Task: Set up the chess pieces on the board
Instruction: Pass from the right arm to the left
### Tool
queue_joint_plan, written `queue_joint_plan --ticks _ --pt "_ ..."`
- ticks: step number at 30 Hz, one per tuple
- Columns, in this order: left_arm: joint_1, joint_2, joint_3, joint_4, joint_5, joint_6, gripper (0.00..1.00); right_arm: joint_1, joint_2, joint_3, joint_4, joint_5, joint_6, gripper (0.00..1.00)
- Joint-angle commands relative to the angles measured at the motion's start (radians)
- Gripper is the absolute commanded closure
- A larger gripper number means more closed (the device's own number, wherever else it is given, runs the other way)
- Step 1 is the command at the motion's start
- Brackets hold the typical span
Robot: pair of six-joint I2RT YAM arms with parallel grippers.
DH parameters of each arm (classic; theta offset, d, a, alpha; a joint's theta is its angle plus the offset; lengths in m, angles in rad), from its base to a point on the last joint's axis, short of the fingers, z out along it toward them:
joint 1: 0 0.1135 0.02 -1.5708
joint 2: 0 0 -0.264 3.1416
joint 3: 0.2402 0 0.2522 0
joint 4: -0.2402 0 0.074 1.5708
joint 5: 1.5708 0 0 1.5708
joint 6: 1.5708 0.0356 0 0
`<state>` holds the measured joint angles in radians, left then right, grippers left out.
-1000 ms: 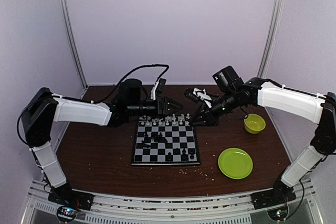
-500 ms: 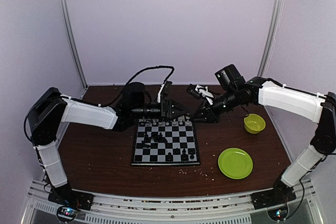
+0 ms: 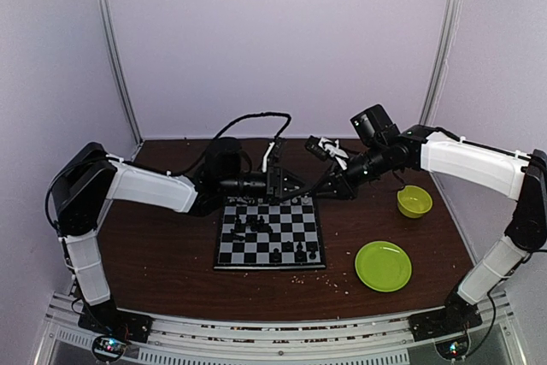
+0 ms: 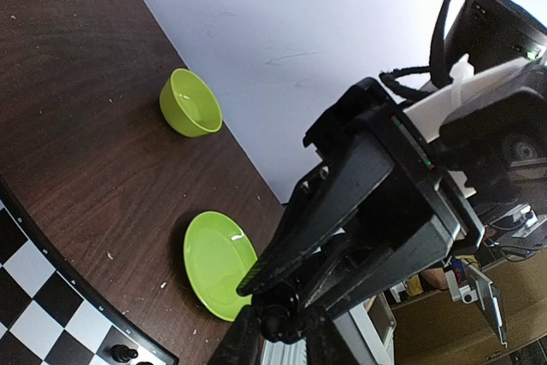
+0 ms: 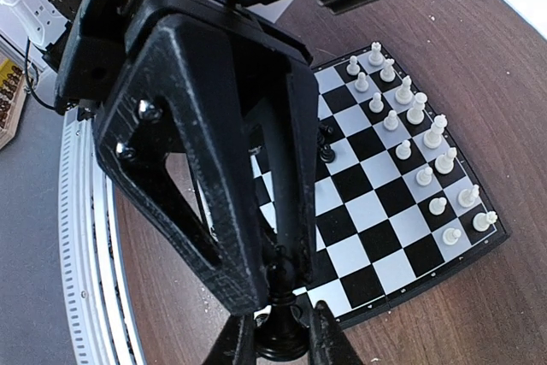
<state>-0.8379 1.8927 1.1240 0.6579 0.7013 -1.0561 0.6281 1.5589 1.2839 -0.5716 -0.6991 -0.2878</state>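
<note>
step: black chess piece (image 5: 280, 326) handover, aloft by board (image 3: 269, 232) far-right corner | right end effector (image 5: 275, 344) pinches it | left end effector (image 4: 278, 344) narrow around it, grip unclear | next: likely left secures, right releases

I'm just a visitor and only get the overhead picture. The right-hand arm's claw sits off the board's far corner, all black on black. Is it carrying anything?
Observer: Yes. Its own camera shows the right gripper pinching a black piece between its fingertips.
Visitor: Is the pale side finished? It's a blur for me.
Observer: From that camera I count sixteen white pieces, standing in two full rows along one edge of the board.
Visitor: And the other claw?
Observer: The left gripper shows something small and dark between its fingertips; whether it's gripped, I can't tell.
</note>
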Motion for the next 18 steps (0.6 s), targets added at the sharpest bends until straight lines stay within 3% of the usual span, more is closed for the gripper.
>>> queue_joint_plan --ticks 1,9,13,16,17,18 --pt "-0.004 0.017 0.033 0.062 0.024 0.001 0.83 -0.004 0.011 0.011 0.006 0.001 0.0 0.88" --pt "-0.003 0.025 0.032 0.088 0.031 0.008 0.95 -0.007 0.009 0.007 0.0 -0.004 -0.01 0.87" --pt "0.001 0.016 0.037 0.057 0.038 0.043 0.98 -0.014 0.0 0.009 -0.023 -0.023 -0.033 0.76" --pt "0.01 -0.024 0.044 -0.053 0.033 0.124 0.98 -0.045 -0.022 0.018 -0.063 -0.086 -0.066 0.45" --pt "0.011 -0.046 0.051 -0.127 0.019 0.18 0.98 -0.064 -0.033 0.025 -0.085 -0.128 -0.08 0.3" --pt "0.012 -0.067 0.063 -0.226 0.0 0.282 0.98 -0.083 -0.04 0.031 -0.105 -0.159 -0.094 0.07"
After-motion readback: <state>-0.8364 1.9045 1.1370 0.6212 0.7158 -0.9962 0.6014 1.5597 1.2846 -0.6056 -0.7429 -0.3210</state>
